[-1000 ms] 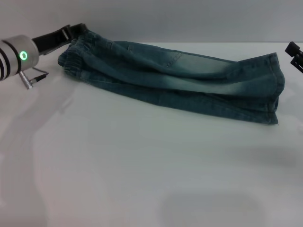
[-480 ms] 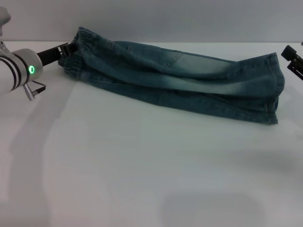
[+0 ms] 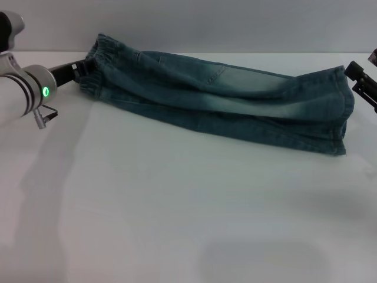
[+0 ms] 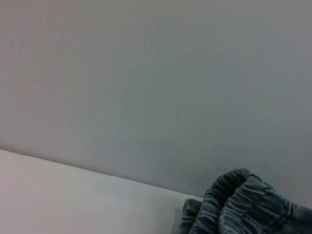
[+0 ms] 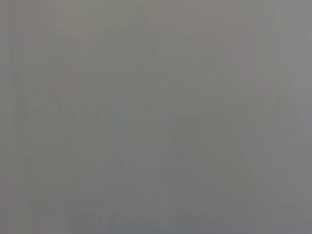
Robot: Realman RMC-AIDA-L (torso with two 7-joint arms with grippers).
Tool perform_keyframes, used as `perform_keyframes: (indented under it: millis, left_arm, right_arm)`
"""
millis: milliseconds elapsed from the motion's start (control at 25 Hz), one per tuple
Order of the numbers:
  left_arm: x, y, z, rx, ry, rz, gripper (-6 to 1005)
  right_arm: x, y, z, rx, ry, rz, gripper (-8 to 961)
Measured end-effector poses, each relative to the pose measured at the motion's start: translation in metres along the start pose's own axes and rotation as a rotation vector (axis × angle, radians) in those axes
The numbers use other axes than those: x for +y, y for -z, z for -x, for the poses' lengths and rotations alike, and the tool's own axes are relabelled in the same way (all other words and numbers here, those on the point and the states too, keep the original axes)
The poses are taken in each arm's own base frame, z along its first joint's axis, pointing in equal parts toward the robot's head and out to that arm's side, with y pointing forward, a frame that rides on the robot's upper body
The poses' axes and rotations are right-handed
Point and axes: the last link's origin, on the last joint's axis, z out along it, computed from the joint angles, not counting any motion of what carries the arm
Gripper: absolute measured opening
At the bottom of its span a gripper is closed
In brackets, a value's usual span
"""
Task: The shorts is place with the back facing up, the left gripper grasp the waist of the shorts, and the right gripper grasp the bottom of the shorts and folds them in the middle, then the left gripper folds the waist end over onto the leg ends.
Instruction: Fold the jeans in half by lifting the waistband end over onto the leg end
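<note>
White table (image 3: 177, 206), grey wall behind. Denim shorts (image 3: 224, 100) lie folded lengthwise. Left gripper (image 3: 79, 68) open beside waist (image 3: 97, 56), lowered. Right gripper (image 3: 362, 82) beside leg ends (image 3: 341, 112); closure unclear.

faded blue denim shorts (image 3: 235, 103), white table (image 3: 177, 206)
</note>
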Motion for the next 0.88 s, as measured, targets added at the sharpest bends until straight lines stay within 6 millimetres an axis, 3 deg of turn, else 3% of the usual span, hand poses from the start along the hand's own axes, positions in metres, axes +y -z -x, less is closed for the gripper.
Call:
perform_keyframes:
  millis: [880]
  left_arm:
    - [0.035, -0.009, 0.015, -0.064, -0.081, 0.061, 664]
  right_arm:
    - [0.0, 0.004, -0.002, 0.006, -0.003, -0.003, 652]
